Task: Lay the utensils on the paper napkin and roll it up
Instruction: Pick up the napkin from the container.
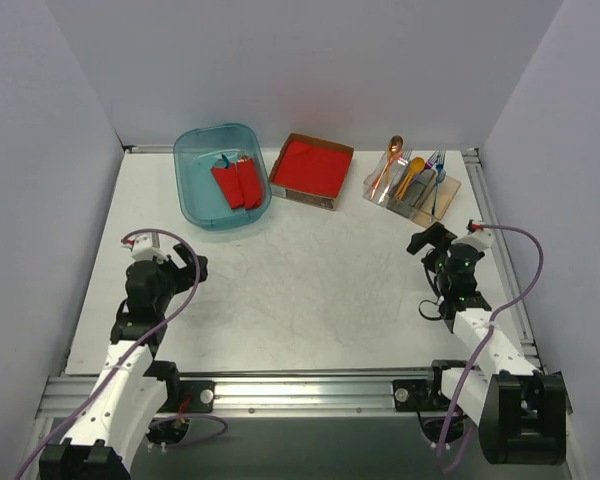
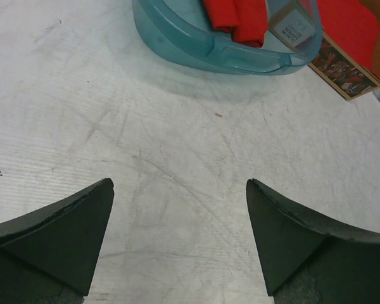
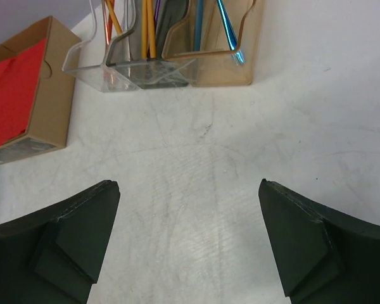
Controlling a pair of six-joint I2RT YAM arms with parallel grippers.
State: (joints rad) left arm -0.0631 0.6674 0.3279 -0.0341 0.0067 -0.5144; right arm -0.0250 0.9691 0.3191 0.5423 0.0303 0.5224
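Left claw (image 2: 180, 190) and right claw (image 3: 190, 190) gape wide over the table (image 1: 310, 290).

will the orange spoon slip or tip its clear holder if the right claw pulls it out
Probably slippery: the orange spoon looks glossy and thin, so a pinch may slide. Likely light and stiff, being slim. The clear holder looks light and thin-walled, so a sideways tug might tip it.

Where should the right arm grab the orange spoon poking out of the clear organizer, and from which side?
Take the orange spoon at its neck just below the bowl, the part standing above the clear organizer, whose walls shield its handle. Probably best from above, with the open right gripper.
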